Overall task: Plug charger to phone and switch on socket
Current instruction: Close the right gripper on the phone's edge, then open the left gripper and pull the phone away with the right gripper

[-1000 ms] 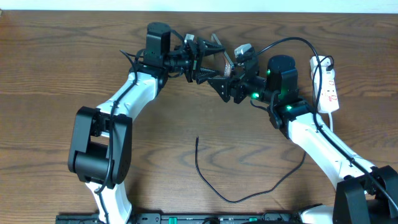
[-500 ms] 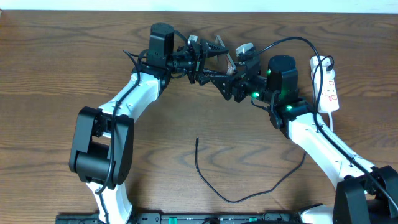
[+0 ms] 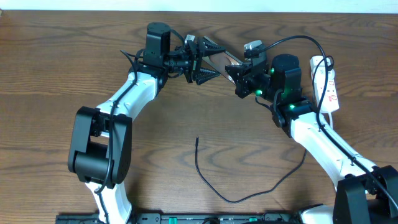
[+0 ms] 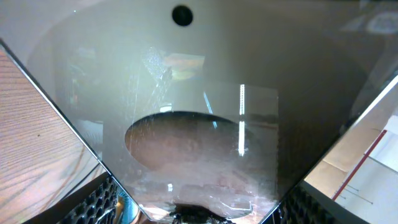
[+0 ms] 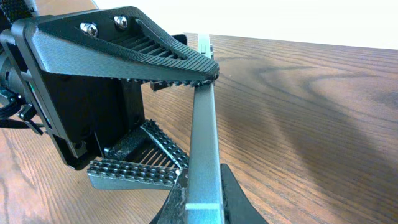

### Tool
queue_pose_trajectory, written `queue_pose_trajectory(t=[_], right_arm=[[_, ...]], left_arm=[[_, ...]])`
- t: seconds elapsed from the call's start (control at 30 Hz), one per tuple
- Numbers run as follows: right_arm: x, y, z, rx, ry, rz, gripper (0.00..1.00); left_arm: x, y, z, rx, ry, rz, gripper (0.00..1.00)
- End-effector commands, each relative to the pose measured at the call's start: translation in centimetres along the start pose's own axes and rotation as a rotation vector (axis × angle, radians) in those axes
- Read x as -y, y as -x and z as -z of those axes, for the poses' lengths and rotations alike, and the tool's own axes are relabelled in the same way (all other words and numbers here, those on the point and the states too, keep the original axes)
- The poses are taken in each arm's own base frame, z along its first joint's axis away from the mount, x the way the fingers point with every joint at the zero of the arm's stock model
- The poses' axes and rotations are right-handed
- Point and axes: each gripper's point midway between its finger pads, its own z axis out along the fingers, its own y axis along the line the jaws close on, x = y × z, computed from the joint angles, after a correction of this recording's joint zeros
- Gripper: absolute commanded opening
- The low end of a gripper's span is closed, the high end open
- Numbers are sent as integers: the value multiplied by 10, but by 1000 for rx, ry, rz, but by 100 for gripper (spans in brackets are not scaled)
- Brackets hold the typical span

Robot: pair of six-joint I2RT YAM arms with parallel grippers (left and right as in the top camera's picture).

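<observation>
Charger (image 3: 231, 201) nearest us: a thin black cable in a loose loop on the table (image 3: 62, 50), well apart from both grippers. It lies just as it did a second ago, so it is untouched.

Farther out, the phone (image 4: 199, 124) is up off the wood between the arms. The left gripper (image 3: 208, 60) spans it with jaws wide, fingertips on opposite edges. The right gripper (image 3: 239, 70) has drawn back toward its own side in the last half second. Its jaws are narrow and appear to pinch the phone's end. We judge a re-grip or handover is under way and plugging has not begun.

The socket (image 3: 328, 84) lies beyond at far right, unmoved, with no gripper near its switches.

Materials:
- **Cable:** limp and matte, likely to flop when lifted.
- **Phone:** a thin rigid slab with a glossy face full of reflections, a small dark round hole near one end and a smooth silvery edge. We judge it slippery.
- **Gripper fingers:** black toothed plastic.
- **Socket:** hard white plastic with red marks.
- **Table:** brown wood grain.
</observation>
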Motion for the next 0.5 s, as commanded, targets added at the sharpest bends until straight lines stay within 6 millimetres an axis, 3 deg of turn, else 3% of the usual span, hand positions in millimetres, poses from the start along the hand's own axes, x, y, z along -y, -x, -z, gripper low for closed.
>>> queue_pose_trajectory(t=[0.0,0.13,0.33,0.43,0.47], right_arm=[[-33,-2,-3,-18,140,1,1],[-30,-1,-2,-16,133,-12,1],[-20,2,1,-9,113,-33,1],[-14,4,2,0,99,-56,1],[-11,6,3,5,88,-67,1]], left_arm=[[9,-21,-11,-84,-5,-50,7],[10,-20,-6,-95,-11,-48,8],[13,-18,12,-133,-31,-45,69],[15,-19,21,-158,-42,-47,88],[15,-19,24,-166,-44,-46,89]])
